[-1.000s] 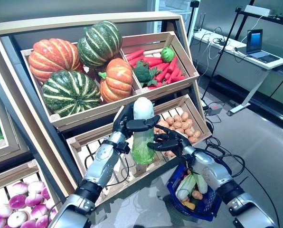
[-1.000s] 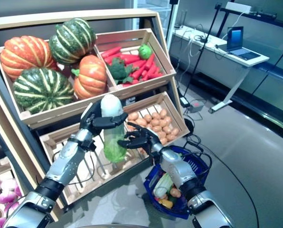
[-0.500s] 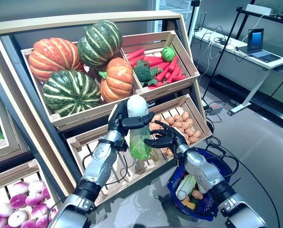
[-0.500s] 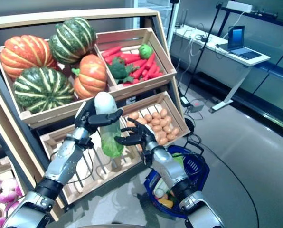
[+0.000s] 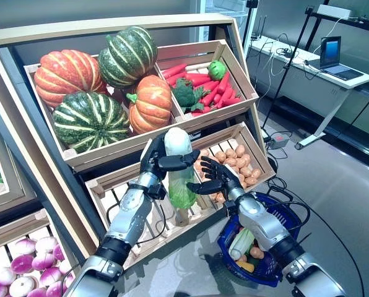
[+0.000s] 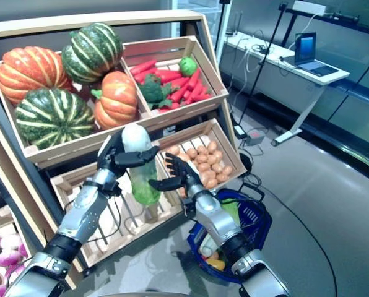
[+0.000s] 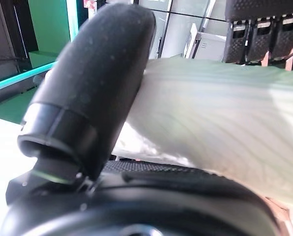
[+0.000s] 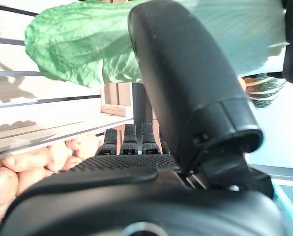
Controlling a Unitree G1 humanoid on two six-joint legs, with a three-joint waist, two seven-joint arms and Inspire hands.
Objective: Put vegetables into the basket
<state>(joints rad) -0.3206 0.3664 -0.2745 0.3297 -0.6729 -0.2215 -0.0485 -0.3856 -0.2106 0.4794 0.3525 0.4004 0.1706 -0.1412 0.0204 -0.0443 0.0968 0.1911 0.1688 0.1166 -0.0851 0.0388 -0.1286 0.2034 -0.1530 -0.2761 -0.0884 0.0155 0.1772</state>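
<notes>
My left hand [image 5: 158,161] is shut on a napa cabbage [image 5: 181,173], white at the stem and leafy green at the bottom, held upright in front of the stand's lower crate. Its pale ribs show past the thumb in the left wrist view [image 7: 220,113]. My right hand [image 5: 217,181] is open right beside the cabbage's leafy end, fingers spread toward it; the green leaves show in the right wrist view [image 8: 82,44]. The blue basket [image 5: 282,218] stands on the floor below the right arm, with a pale green leafy vegetable [image 5: 241,242] and small brown and yellow pieces inside.
A wooden stand [image 5: 110,28] with slanted crates rises behind the hands; a crate of small brown potatoes [image 5: 237,162] is just behind the right hand. A white desk [image 5: 321,68] with a laptop stands at the far right. Grey floor lies to the right of the basket.
Both hands and the cabbage have shifted slightly left. My right hand has stayed close to the cabbage's leafy end.
</notes>
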